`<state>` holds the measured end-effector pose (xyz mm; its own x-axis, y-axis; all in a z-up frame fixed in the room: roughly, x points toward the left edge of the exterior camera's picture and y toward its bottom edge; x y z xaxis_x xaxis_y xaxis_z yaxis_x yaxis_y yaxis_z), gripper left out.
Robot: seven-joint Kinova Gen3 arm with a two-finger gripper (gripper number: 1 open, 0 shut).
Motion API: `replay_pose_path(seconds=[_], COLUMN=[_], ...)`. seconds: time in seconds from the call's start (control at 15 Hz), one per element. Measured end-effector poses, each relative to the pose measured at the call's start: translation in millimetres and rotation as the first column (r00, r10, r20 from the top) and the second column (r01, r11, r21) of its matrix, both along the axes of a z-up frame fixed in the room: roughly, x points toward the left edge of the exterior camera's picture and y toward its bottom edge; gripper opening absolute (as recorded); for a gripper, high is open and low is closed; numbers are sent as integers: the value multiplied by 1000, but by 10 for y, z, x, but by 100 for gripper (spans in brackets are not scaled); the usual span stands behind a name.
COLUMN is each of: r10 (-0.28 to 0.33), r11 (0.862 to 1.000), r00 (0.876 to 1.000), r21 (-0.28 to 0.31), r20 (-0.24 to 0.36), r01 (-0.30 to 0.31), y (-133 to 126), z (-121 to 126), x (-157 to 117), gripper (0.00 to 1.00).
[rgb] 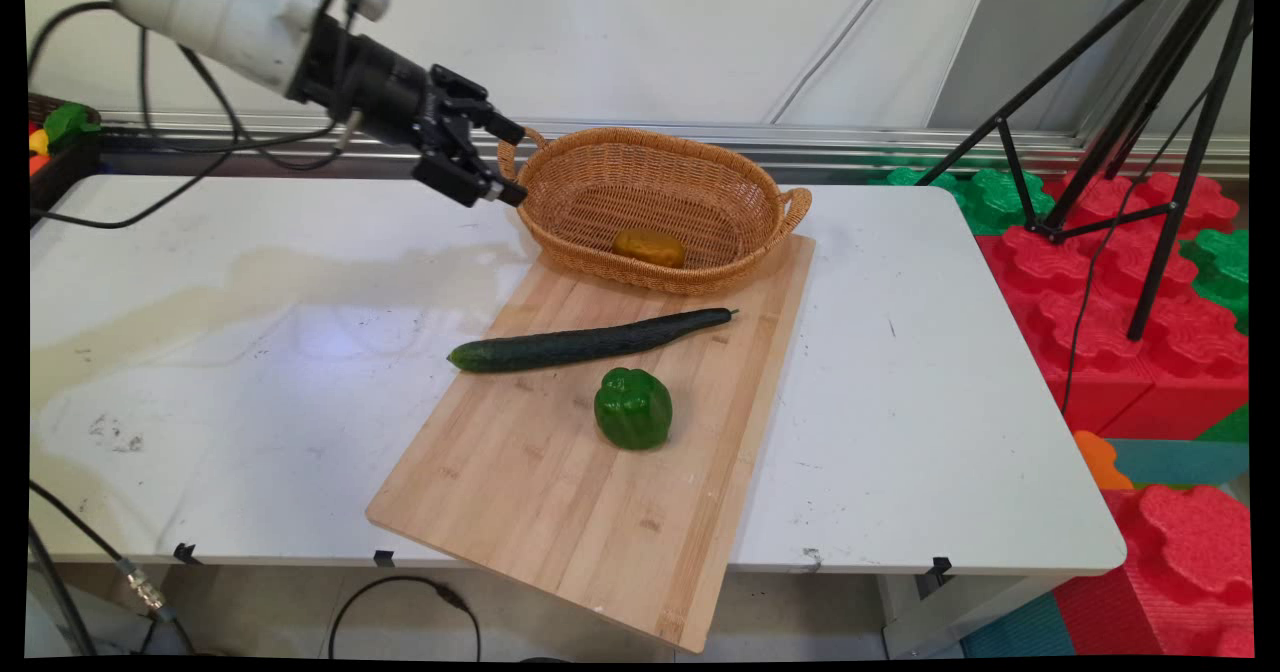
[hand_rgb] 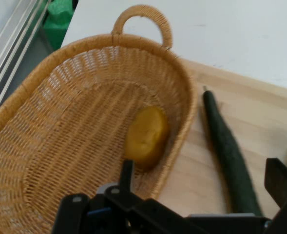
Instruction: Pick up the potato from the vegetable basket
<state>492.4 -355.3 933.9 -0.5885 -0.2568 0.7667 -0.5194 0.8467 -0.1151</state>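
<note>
woven wicker basket [rgb: 600, 167] – smooth wooden board [rgb: 560, 492]

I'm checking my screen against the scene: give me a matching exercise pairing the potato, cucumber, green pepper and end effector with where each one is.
Things:
1. potato
2. cucumber
3. green bell pepper
4. end effector

Places:
A. lying across the cutting board, just in front of the basket
B. in the air by the basket's left handle
C. inside the basket
D. on the cutting board, nearer the camera than the cucumber

Pairs: 1-C, 2-A, 3-D, 4-B
</note>
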Motion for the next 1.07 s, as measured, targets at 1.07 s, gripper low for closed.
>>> replay_pose_path(seconds=[1.07], r10=[11], r11=[995], r00=[997], r21=[98], r20=[79], r01=[-18], y=[-1247], z=[-818], x=[-666], gripper=[100])
